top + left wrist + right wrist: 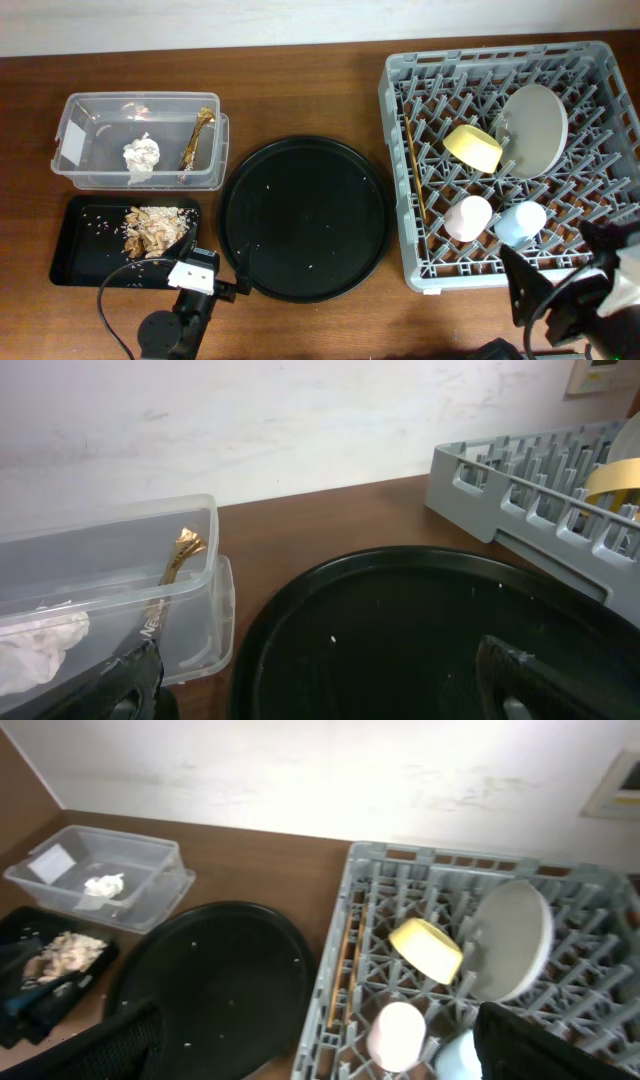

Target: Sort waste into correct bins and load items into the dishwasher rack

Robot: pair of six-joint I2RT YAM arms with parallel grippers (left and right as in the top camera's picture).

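Observation:
The grey dishwasher rack (400, 180) holds the pale plate (535, 128) on edge, the yellow bowl (473, 147), the pink cup (468, 217), the light-blue cup (520, 223) and the chopsticks (415, 180). The clear tub (75, 110) holds the white napkin (142, 156) and the gold wrapper (197, 140). The shallow black tray (85, 255) holds the food scraps (155, 228). My left gripper (320, 685) is open and empty at the round tray's near edge. My right gripper (315, 1050) is open and empty, above the rack's near side.
A large round black tray (305, 218) with a few crumbs lies between the bins and the rack. A white wall runs behind the table. Bare wooden tabletop shows along the back and front edges.

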